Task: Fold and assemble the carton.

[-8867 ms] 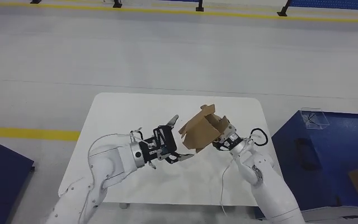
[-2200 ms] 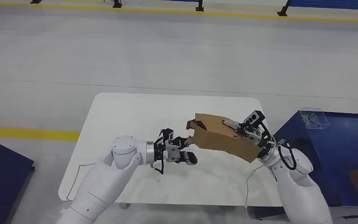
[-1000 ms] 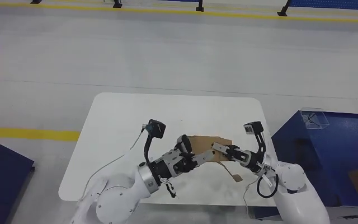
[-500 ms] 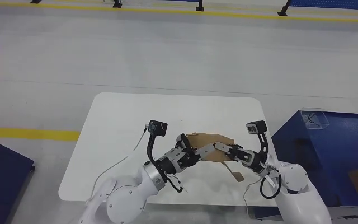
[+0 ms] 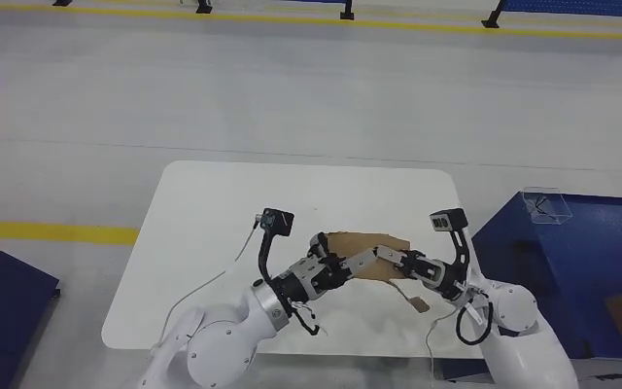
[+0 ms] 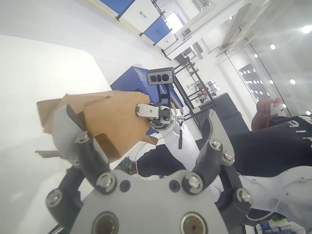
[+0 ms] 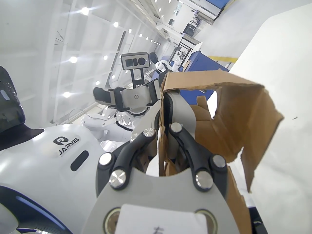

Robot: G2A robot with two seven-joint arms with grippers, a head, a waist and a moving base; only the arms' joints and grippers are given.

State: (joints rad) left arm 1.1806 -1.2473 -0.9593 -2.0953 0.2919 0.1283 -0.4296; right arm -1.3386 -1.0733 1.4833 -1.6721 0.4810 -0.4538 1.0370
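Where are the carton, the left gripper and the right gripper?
carton (image 5: 362, 243), top view, on its upper brown panel.
left gripper (image 6: 137, 110), left wrist view, midway between its open fingertips.
right gripper (image 7: 164, 105), right wrist view, between the fingertips clamping a carton wall.

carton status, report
Right gripper jaws shut on carton wall. Left gripper jaws open, one finger at carton's other end. Carton partly folded, flaps loose, over table.
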